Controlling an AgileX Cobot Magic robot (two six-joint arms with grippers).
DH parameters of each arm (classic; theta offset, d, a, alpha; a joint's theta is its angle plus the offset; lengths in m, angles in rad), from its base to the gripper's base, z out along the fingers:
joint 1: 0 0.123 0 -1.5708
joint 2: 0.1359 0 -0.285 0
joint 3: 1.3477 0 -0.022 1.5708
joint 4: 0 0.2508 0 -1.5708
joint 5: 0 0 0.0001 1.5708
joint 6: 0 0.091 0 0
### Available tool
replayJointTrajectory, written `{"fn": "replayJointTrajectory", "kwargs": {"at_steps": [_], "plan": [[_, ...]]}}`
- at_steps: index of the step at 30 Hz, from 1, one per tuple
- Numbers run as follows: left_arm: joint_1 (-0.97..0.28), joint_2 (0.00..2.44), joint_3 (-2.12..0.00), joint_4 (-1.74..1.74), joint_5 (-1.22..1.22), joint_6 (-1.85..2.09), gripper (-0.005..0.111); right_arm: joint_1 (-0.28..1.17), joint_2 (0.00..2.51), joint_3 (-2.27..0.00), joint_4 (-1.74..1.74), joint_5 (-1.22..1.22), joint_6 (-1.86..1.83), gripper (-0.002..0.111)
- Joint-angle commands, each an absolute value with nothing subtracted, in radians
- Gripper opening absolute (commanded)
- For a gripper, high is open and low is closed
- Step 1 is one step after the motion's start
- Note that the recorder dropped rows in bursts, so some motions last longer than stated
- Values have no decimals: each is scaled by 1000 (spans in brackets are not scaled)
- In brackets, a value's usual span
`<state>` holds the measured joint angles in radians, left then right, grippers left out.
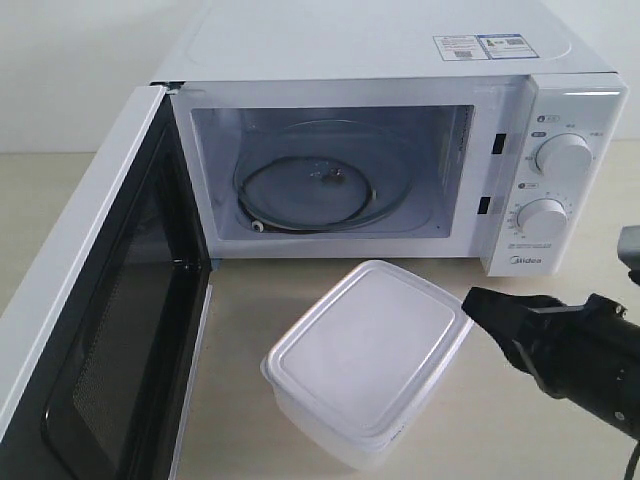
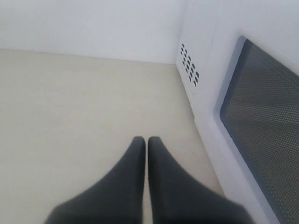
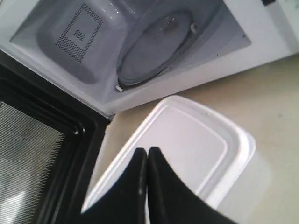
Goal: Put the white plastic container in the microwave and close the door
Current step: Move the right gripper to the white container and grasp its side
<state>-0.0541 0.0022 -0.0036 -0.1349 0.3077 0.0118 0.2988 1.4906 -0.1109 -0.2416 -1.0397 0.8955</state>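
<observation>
The white plastic container (image 1: 365, 360) (image 3: 187, 149) stands lidded on the table in front of the open microwave (image 1: 400, 150) (image 3: 154, 51). The glass turntable (image 1: 315, 190) lies bare inside the cavity. The door (image 1: 95, 320) (image 2: 261, 121) is swung wide open to the left, its black inner frame facing the container. My right gripper (image 1: 472, 298) (image 3: 146, 150) is shut and empty, its tips just right of the container's lid at its far right corner. My left gripper (image 2: 145, 140) is shut with nothing in it, above bare table beside the door's outer face; the exterior view does not show it.
Two round dials (image 1: 562, 155) sit on the microwave's right panel. The open door blocks the left side of the table. A pale wall (image 2: 93, 23) rises behind the table. Vent holes (image 2: 189, 65) mark the microwave's side.
</observation>
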Motion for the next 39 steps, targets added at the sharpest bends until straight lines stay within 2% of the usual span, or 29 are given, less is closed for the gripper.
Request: {"fn": "replayJointTrajectory", "kwargs": {"at_steps": [1,6,16,18,21,26,39], "plan": [[-51,0,0,-134,292,18,4,300,1482,-102,-367,-937,1191,0],[-51,0,0,-134,292,18,4,300,1482,-102,-428,-746,1207,0],[-51,0,0,-134,292,18,4,300,1482,-102,-475,-766,1359,0],[-51,0,0,-134,292,18,4,300,1482,-102,-478,-771,1379,4],[-51,0,0,-134,292,18,4,300,1482,-104,-478,-780,1383,16],[-51,0,0,-134,292,18,4,300,1482,-104,-478,-790,1415,44],[-51,0,0,-134,292,18,4,300,1569,-202,-507,-737,1486,46]]}}
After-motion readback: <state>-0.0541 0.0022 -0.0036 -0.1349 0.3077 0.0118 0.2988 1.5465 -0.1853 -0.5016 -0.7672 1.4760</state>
